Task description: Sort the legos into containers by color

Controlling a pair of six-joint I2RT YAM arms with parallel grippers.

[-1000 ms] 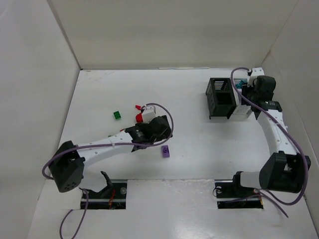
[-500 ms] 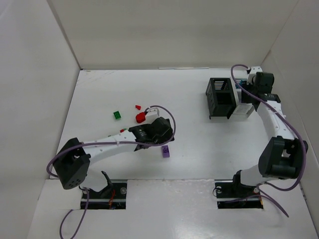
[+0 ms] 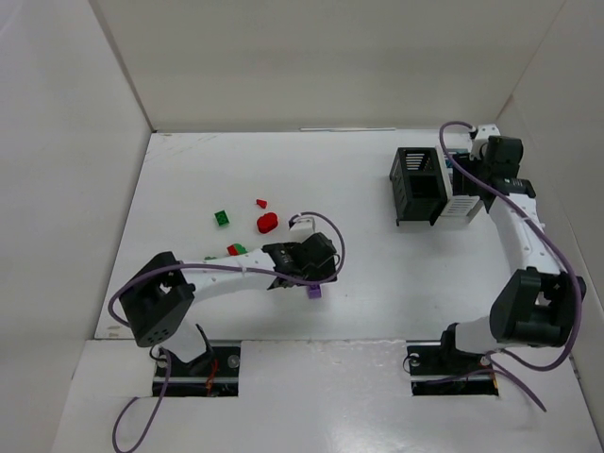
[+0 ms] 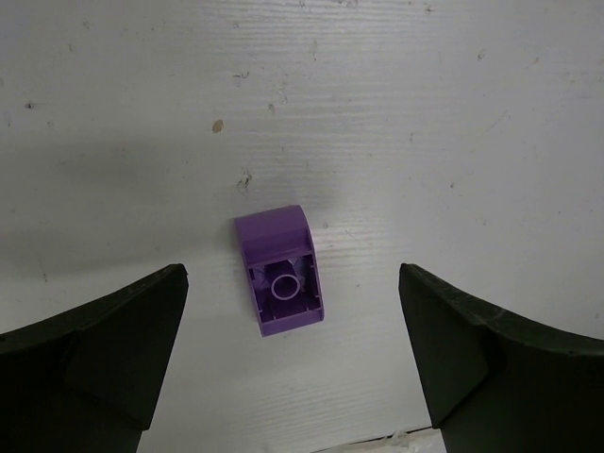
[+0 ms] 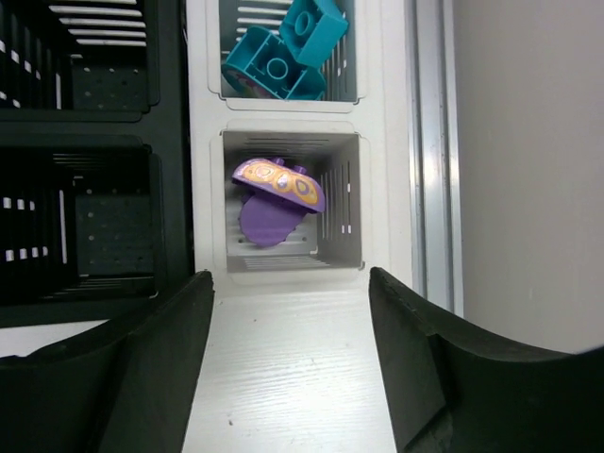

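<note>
A purple lego lies on its side on the table, between the wide-open fingers of my left gripper, untouched; it peeks out under the gripper in the top view. My right gripper is open and empty over the containers. A white bin below it holds a purple piece; the white bin behind holds teal legos. Red legos, a small red one, a green lego and a red-green pair lie left of centre.
Two black bins adjoin the white ones on the left. White walls enclose the table on the left, back and right. My left arm lies across the near-left table.
My left gripper has moved from beside the red legos down and right to over the purple lego. My right gripper has shifted slightly over the bins.
</note>
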